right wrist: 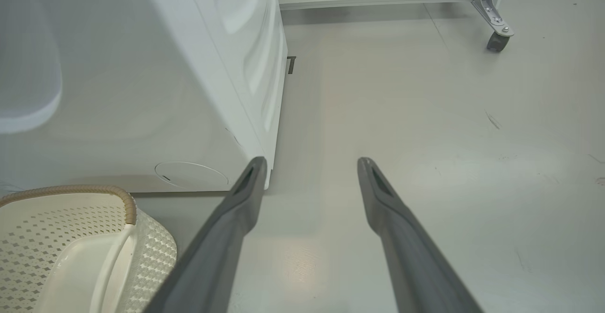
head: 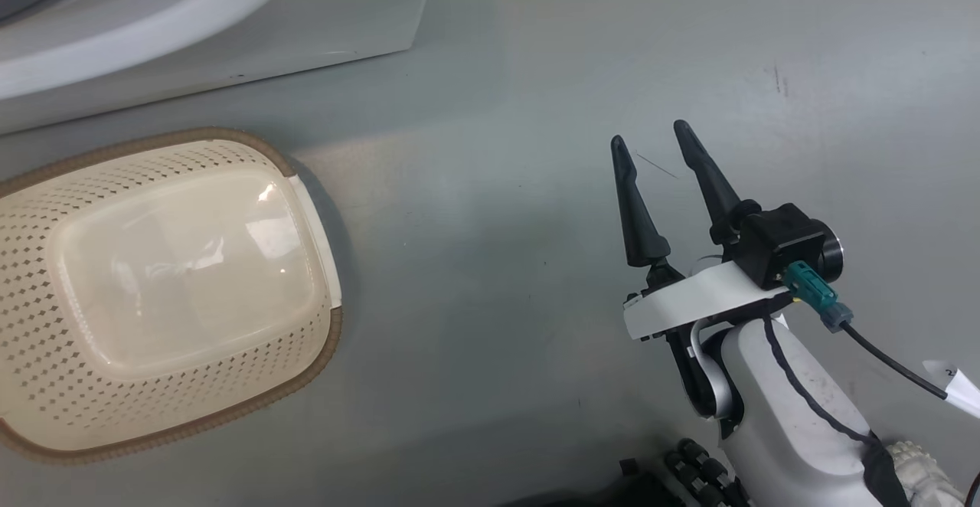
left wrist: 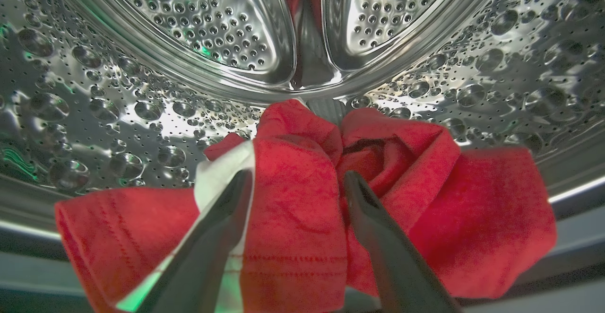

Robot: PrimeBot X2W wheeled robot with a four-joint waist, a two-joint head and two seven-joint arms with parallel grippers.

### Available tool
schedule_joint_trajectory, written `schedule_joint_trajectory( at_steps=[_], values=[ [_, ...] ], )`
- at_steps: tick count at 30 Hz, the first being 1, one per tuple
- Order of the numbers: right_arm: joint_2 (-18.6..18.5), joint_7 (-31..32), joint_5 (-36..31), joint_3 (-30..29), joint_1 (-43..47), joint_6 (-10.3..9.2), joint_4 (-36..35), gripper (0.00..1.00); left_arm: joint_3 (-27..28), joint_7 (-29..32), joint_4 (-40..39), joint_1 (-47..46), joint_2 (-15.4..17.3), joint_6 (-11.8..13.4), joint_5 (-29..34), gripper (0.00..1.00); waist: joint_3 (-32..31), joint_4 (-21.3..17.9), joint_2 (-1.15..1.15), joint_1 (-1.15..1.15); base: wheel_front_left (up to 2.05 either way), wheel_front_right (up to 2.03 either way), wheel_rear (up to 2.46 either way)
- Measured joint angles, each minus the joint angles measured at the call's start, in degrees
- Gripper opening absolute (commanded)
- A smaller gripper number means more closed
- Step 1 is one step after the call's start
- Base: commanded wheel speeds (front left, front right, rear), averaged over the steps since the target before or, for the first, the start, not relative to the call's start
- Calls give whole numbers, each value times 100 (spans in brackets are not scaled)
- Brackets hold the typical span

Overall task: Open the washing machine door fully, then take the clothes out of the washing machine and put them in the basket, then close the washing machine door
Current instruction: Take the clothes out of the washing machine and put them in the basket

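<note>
red clothes (left wrist: 449, 218) in drum (left wrist: 198, 24), left pincer (left wrist: 298, 175) spread around fold

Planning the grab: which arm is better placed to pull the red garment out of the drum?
Left. The left gripper sits inside the drum, open, with a fold of the red garment between its fingers. The right gripper hangs open above the floor, right of the basket.

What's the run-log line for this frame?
clothes: in drum, ungrasped | left gripper: open, straddling clothes | right gripper: open, above floor | basket: empty
</note>
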Motion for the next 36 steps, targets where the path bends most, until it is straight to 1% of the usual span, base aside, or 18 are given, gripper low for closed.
schedule_joint_trajectory(
  at_steps=[8, 12, 13, 14, 15, 19, 27, 36],
  values=[
    [-1, -1, 1, -94, -7, 0, 16, 100, 66, 2, 471, -209, 46, 209, 60, 100, 68, -20, 0, 0, 0, 0, 0],
    [0, -1, 0, -194, -13, 0, 34, 100, -14, -11, 653, -291, -26, 258, 107, 100, 58, 43, 0, 0, 0, 0, 0],
    [0, 0, -2, -207, -18, 0, 47, 100, -26, -46, 691, -306, -55, 261, 108, 78, 51, 65, 0, 0, 0, 0, 0],
    [0, 0, -2, -214, -22, 0, 62, 100, -49, -59, 728, -313, -80, 288, 110, 35, 42, 86, 0, 0, 0, 0, 0],
    [0, 0, -3, -218, -25, 0, 74, 100, -49, -60, 793, -313, -111, 312, 109, 0, 31, 107, 0, 0, 0, 0, 0],
    [2, -1, -3, -237, -38, 0, 138, 100, -68, -197, 1015, -311, -289, 335, 108, 0, -34, 176, 0, 0, 0, 0, 0],
    [0, 0, -49, -315, -46, 0, 245, 100, -132, -573, 1234, -313, -366, 322, 109, 0, -253, 303, 0, 0, 0, 0, 0],
    [-2, -1, -59, -424, -46, 0, 379, 100, -223, -1036, 1468, -313, -705, 192, 98, 0, -578, 491, 0, 0, 0, 0, 0]
  ],
)
